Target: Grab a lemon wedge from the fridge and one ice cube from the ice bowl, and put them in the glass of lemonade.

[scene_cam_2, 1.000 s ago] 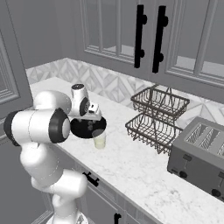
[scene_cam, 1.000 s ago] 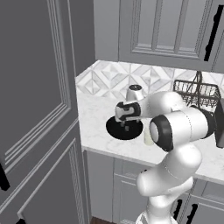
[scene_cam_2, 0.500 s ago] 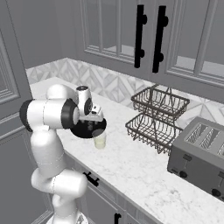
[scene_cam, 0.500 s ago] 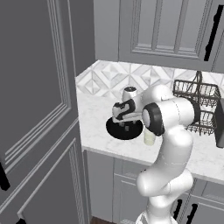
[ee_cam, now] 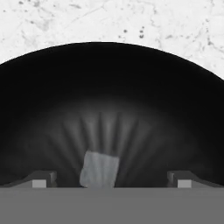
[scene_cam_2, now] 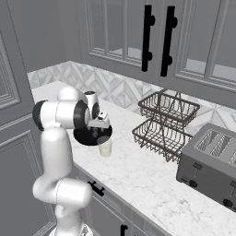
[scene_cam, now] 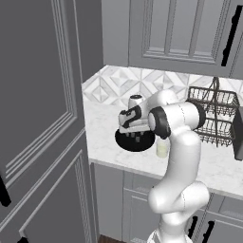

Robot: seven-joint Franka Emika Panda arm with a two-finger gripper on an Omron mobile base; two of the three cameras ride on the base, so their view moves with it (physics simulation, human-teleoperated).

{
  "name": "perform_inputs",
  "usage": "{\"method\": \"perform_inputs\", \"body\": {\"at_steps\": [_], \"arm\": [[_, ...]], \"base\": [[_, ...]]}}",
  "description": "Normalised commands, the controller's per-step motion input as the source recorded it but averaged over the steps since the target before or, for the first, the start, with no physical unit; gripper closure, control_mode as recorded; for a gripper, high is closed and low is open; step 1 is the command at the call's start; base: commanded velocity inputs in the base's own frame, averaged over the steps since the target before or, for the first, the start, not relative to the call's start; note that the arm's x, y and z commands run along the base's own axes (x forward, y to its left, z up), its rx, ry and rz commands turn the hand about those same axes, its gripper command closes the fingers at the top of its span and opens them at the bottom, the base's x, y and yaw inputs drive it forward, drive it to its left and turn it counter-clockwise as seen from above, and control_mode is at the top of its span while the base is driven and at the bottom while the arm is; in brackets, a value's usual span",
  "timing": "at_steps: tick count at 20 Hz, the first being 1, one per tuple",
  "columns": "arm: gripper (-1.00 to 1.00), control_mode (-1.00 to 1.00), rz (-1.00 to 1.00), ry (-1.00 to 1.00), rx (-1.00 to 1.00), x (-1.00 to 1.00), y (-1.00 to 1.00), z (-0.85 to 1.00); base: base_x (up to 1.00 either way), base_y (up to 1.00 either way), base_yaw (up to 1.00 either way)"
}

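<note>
The tool (ee_cam: 112, 180) hangs spread wide and empty, low inside the ice bowl (ee_cam: 109, 87); its 2 tips sit at 7 and 5 o'clock in the hand view, with 1 pale grey ice cube (ee_cam: 99, 169) on the bowl floor between them, nearer the 7 o'clock tip. Neither tip touches the cube. In the left base view the black ice bowl (scene_cam: 134, 141) rests on the marble worktop (scene_cam: 102, 124), and the glass of lemonade (scene_cam: 162, 148) stands upright just beside it at 3 o'clock. A wire dish rack (scene_cam_2: 166, 122) and a toaster (scene_cam_2: 211, 161) sit further along the worktop.
</note>
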Motion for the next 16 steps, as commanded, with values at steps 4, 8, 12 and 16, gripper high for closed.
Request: {"method": "perform_inputs", "body": {"at_steps": [4,8,12,16], "arm": [[-1.0,-1.0,-0.04,0.07,0.0,0.2,0.02,-0.27],[-1.0,-1.0,-0.04,0.04,0.0,0.24,0.05,-0.28],[1.0,-1.0,-0.06,0.04,0.0,0.22,0.11,-0.19],[1.0,-1.0,-0.12,0.1,0.0,-0.14,0.01,-0.31]], "base": [[0.0,0.0,0.0],[0.0,0.0,0.0],[0.0,0.0,0.0],[0.0,0.0,0.0]]}}
